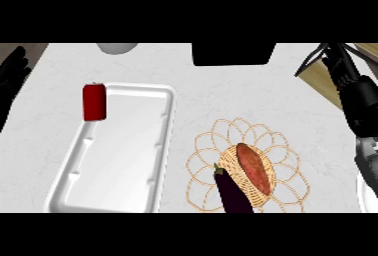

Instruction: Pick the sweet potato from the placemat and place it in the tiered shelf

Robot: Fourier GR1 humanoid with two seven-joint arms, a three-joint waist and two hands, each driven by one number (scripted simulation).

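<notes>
A white bench (244,95) fills the view from the robot's head. On the right part of it lies a woven placemat (214,145) made of thin tan loops, like a flower. The sweet potato (253,165) lies on the middle of the placemat. It is long, reddish-orange, and slanted a little. Just beside it, on its left and lower side, lies a dark purple eggplant (234,194) with a small green top. The eggplant touches or nearly touches the sweet potato, and its lower end runs out of the view at the bottom. To the left of the placemat lies a long white tray with a raised rim. A red can (94,102) sits at its upper left corner, at the rim. The robot's left hand (13,67) shows at the far left edge, dark, with the fingers pointing up; it looks open and holds nothing. The right hand (341,62) shows at the upper right, well apart from the sweet potato, with thin black fingers spread and nothing in them. Its grey forearm (365,160) runs down the right edge. At the top of the bench are a grey rounded thing (117,48) and a black block (232,53), both cut off by the edge.
</notes>
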